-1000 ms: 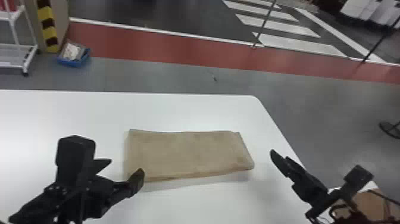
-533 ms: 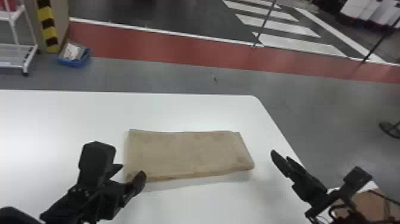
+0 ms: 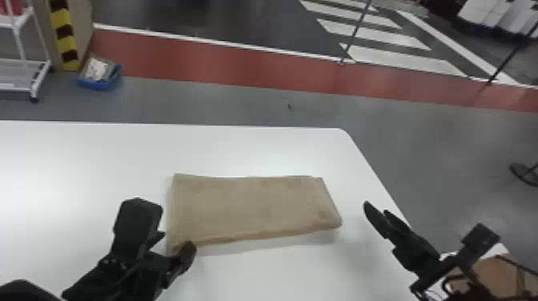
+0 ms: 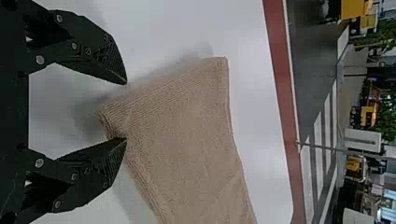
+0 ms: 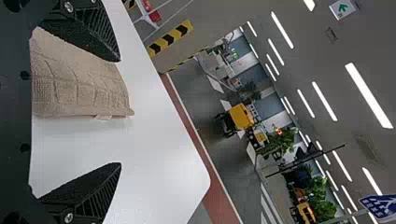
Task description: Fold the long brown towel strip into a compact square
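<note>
Closing its two fingers, the left gripper [image 3: 176, 241] hung at the near left corner of the towel strip [image 3: 252, 208], grasping nothing; its wrist view showed that corner lying across the gap, overlapped by one fingertip [image 4: 119, 145], though contact could not be told. The right gripper [image 3: 376, 208] was empty too, its fingers parted, just beside the towel's right end and apart from it.

The towel strip lay flat on the white table [image 3: 260, 148], near its right-hand corner, between the two grippers. It was light brown and already doubled into a wide, low rectangle, longer from left to right than from front to back. Its layers showed along the near edge, and the far edge ran fairly straight. The left wrist view gave a soft pile and a finely ribbed border; the right wrist view gave a pattern of raised blocks and a hemmed edge.

On that hem sat a small white label [image 5: 103, 117], too small to read. Farther out, a green and white sign with an arrow [image 5: 343, 8] hung among the ceiling lights, and a blue sign [image 5: 380, 205] carried white marks. Over the floor stood a post with black and yellow stripes [image 3: 64, 36], beside a blue tray [image 3: 100, 83].
</note>
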### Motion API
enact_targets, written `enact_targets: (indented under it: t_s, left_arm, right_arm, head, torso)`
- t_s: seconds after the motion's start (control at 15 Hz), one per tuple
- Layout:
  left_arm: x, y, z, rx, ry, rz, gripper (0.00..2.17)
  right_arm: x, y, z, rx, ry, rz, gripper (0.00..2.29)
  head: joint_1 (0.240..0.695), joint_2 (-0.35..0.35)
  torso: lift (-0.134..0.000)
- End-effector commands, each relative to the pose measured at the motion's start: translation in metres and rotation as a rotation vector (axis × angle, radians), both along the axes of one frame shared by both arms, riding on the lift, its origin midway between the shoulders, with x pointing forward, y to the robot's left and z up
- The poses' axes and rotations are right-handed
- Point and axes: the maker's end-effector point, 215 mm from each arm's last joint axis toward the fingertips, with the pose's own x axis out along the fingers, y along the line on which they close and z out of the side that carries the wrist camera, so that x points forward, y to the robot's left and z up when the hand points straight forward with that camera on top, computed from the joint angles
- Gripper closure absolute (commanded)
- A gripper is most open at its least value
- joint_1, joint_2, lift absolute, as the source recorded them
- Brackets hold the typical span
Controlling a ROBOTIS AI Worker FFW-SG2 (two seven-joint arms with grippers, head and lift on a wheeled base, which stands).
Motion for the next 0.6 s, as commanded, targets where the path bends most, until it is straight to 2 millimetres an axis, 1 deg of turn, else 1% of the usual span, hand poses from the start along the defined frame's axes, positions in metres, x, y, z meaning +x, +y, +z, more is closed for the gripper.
enact_targets:
  t_s: [0.0,0.13,0.27,0.33,0.47,0.53]
  left_arm:
    - [-0.007,-0.006,-0.001,0.002,0.011,-0.016,0.54]
    - [-0.010,-0.004,-0.007,0.018,0.028,-0.019,1.08]
    - [-0.008,0.000,-0.002,0.029,0.017,-0.007,1.51]
    - [-0.006,0.001,0.004,0.030,0.003,-0.002,1.64]
    - [-0.007,0.006,0.012,0.025,-0.002,0.004,1.64]
    - [-0.004,0.013,0.019,0.021,-0.014,0.015,1.63]
  right_arm:
    - [-0.001,-0.001,-0.001,0.000,0.003,-0.001,0.09]
    - [-0.002,-0.001,-0.001,0.004,0.002,-0.001,0.09]
    - [-0.003,0.001,-0.001,0.009,0.002,0.005,0.09]
    - [-0.002,0.001,0.000,0.007,0.001,0.006,0.09]
    - [-0.001,0.004,0.001,0.007,-0.001,0.011,0.09]
    - [-0.001,0.006,0.002,0.008,0.000,0.015,0.09]
  head:
    - [0.695,-0.350]
    - [0.695,-0.350]
    - [0.695,-0.350]
    - [0.695,-0.350]
    - [0.695,-0.350]
    - [0.695,-0.350]
  torso:
    - [-0.124]
    - [-0.124]
    - [-0.124]
    - [-0.124]
    - [-0.124]
    - [-0.124]
